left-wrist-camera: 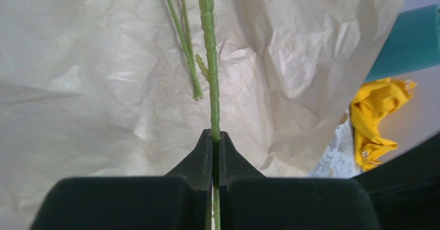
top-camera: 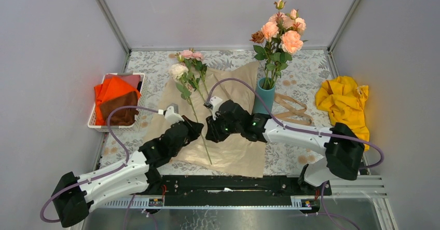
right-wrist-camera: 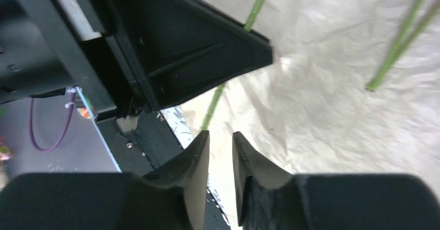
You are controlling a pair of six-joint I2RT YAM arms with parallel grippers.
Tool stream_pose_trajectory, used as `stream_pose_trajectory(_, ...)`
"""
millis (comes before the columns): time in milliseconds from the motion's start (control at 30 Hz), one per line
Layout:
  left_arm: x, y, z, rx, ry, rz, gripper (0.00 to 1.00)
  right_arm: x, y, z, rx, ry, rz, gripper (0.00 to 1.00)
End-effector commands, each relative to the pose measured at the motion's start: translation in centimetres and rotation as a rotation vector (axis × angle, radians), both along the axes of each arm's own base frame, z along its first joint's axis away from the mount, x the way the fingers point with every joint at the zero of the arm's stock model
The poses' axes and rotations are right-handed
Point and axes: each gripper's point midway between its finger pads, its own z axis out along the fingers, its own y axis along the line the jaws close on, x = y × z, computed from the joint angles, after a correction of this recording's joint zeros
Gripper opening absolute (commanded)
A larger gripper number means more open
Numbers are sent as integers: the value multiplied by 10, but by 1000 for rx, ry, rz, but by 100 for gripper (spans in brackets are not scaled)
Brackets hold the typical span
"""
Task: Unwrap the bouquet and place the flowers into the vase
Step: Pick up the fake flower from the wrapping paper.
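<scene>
Plainly, the left gripper (left-wrist-camera: 215,136) is pinched tight on a single green stem (left-wrist-camera: 209,58), its two black fingers pressed together with the stem running straight up out of them across the kraft paper (left-wrist-camera: 78,84). Two thinner stems (left-wrist-camera: 182,43) lie on the paper just left of the held one, ending short of the fingers. From above, the paper (top-camera: 233,147) is spread flat in the middle of the table (top-camera: 306,69), and the loose roses (top-camera: 186,64) (pink and cream heads, dark leaves) lie on its far left corner, stems pointing toward the arms. The left gripper (top-camera: 194,126) and right gripper (top-camera: 210,131) sit close together over the paper, with the long stem (top-camera: 206,149) passing between them and ending near the paper's near edge. The right gripper (right-wrist-camera: 220,136) has its jaws a little apart with nothing between them; the stem (right-wrist-camera: 212,105) runs just beside the tip of one finger, and whether it touches I cannot tell. The teal vase (top-camera: 263,97) stands upright at the paper's far right edge, just beyond the right gripper, holding a bunch of peach and pink roses (top-camera: 283,30). A tan ribbon (top-camera: 291,110) lies loose just right of the vase, a yellow cloth (top-camera: 342,103) is heaped farther right, and a white basket (top-camera: 94,121) with an orange cloth (top-camera: 111,90) sits at the left wall.
</scene>
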Motion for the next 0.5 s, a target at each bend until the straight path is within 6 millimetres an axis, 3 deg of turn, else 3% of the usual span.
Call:
stream_pose_trajectory(0,-6,4,-10,103,-10,-61,0,22,-16,55,40,-168,-85,34)
stream_pose_trajectory(233,-12,-5,-5,99,-51,-148,0,53,-49,85,-8,-304,-278,53)
stream_pose_trajectory(467,-26,-29,17,7,-152,-315,0,78,-42,128,25,-362,-327,70)
